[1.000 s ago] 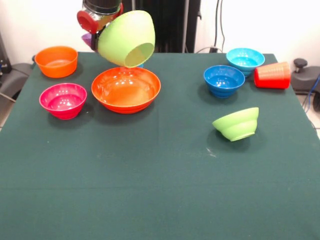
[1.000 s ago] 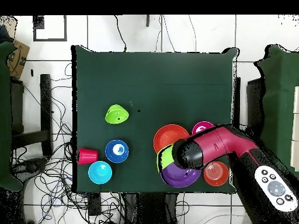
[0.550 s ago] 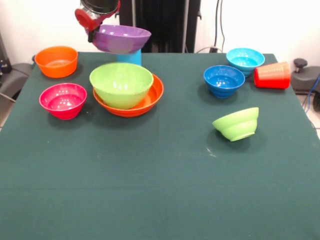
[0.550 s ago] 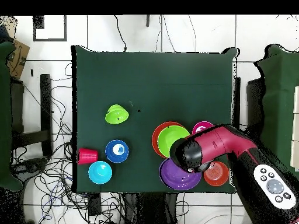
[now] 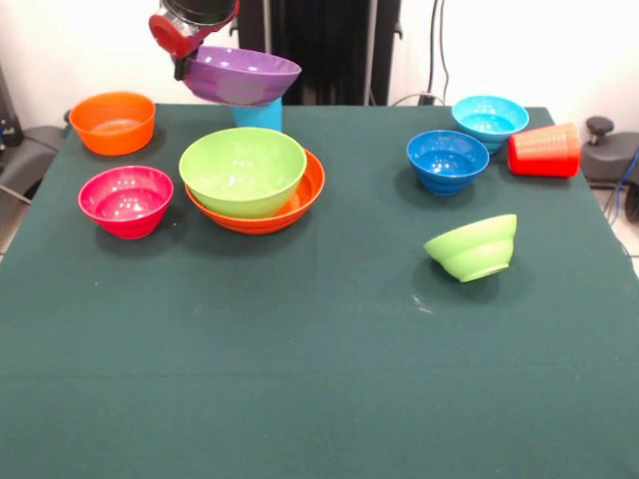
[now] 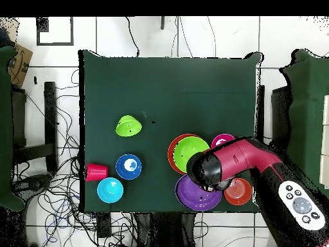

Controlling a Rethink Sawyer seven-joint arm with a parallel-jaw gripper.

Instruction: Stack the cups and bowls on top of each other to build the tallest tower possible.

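My gripper [image 5: 186,62] is at the back left, shut on the rim of the large purple bowl [image 5: 245,75], which hangs nearly level above the table. Just behind and below that bowl stands the light blue cup [image 5: 259,114]. The large lime green bowl [image 5: 243,168] sits upright inside the large orange bowl [image 5: 298,201], forming the tower. In the overhead view the arm's head [image 6: 207,171] covers the gripper, with the purple bowl [image 6: 192,193] beside the lime bowl [image 6: 190,150].
A small orange bowl [image 5: 113,122] and a magenta bowl [image 5: 126,200] stand to the left. On the right are a dark blue bowl [image 5: 447,160], a light blue bowl [image 5: 489,117], a red cup [image 5: 544,151] on its side and a tilted small lime bowl [image 5: 472,247].
The large lime bowl, tipped up beside the gripper a second ago, has dropped upright into the large orange bowl. The purple bowl has levelled out in the gripper.
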